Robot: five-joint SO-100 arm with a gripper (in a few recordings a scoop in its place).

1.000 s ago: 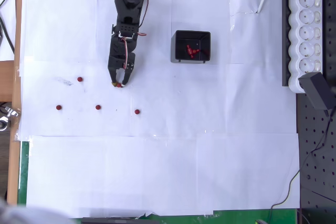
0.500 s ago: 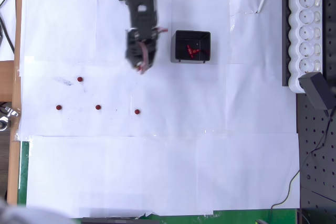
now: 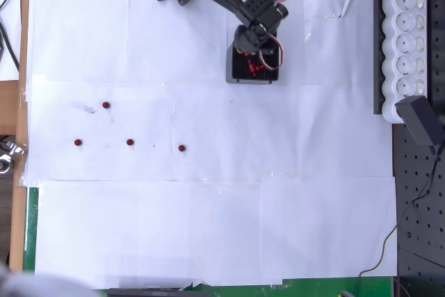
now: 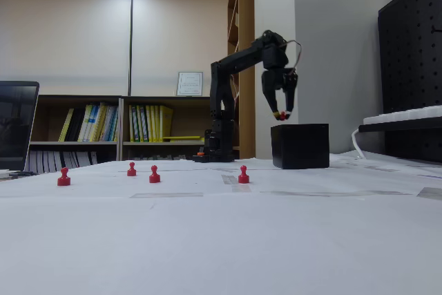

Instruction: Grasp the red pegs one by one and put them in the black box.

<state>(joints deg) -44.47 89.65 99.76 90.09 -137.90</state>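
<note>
I have the gripper hanging just above the black box, fingers pointing down and pinched on a red peg — the low fixed view shows the red bit between the tips, clear of the box rim. From overhead the gripper sits over the box's opening, and a few pegs already lie inside; I can't count them exactly because the arm covers part of the box.

Four pegs stand loose on the white paper, well apart from the box: and.

My read — roughly half done: drop this one, then four more trips.
</note>
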